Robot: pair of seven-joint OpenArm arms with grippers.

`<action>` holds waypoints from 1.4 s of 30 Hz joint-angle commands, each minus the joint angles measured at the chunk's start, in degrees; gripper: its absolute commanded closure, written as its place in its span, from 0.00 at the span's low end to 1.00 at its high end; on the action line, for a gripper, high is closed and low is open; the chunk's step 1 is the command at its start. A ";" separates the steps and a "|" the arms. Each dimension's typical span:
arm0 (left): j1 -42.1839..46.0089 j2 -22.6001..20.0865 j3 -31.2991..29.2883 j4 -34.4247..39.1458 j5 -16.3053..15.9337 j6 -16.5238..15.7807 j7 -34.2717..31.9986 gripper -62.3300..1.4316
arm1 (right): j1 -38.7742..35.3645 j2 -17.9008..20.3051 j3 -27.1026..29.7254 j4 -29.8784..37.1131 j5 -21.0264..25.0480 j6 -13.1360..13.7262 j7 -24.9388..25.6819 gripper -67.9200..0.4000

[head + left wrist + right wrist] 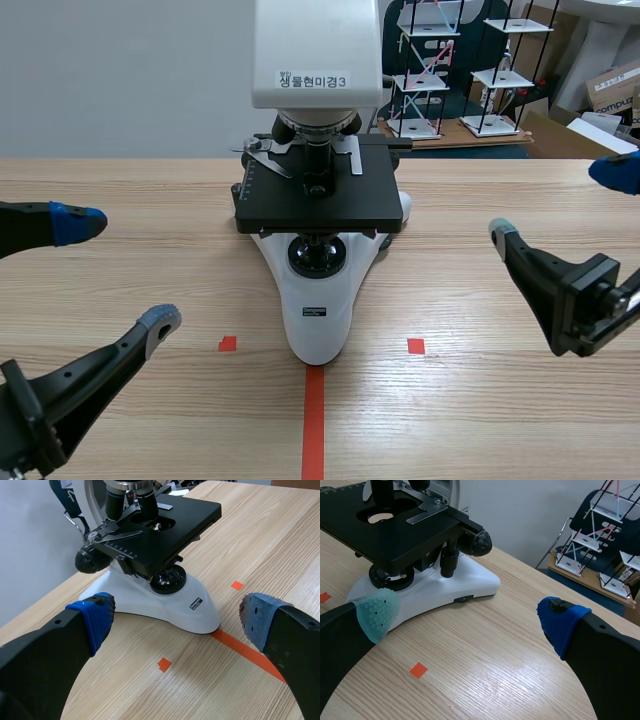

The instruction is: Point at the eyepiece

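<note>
- Wood-grain worktop (520, 420) against a plain grey wall. A black rack with white shelves (470, 70) and cardboard boxes (612, 85) sit in the upper right of the frame.
- The microscope (320, 325) stands at centre frame. Its white base faces me, the black stage (318, 200) is above that, and the white head (316, 45) with a printed label (312, 79) is at top centre.
- I can't see the eyepiece in any view; the head runs off the top edge.
- My left hand (123, 271) is at lower left, released, with its fingers spread wide and nothing between them. It is well apart from the microscope, whose base lies ahead of it in the wrist view.
- My right hand (556, 201) is at the right edge, also released and spread wide. It is clear of the microscope, with the base ahead of it.
- An orange-red tape line (314, 420) runs from the base front to bottom centre, with a small square (227, 344) on either side.
</note>
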 commanded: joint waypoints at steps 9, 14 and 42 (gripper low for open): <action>0.44 0.28 0.07 0.28 -0.52 0.28 -0.76 0.15 | -0.15 0.09 0.37 0.66 0.42 -0.20 1.51 0.11; 0.44 0.28 0.07 0.28 -0.52 0.28 -0.76 0.15 | -0.11 0.17 0.39 0.66 0.42 -0.22 2.32 0.11; 0.44 0.28 0.07 0.28 -0.50 0.28 -0.74 0.15 | 0.15 -0.17 8.61 11.15 11.26 1.49 4.22 0.99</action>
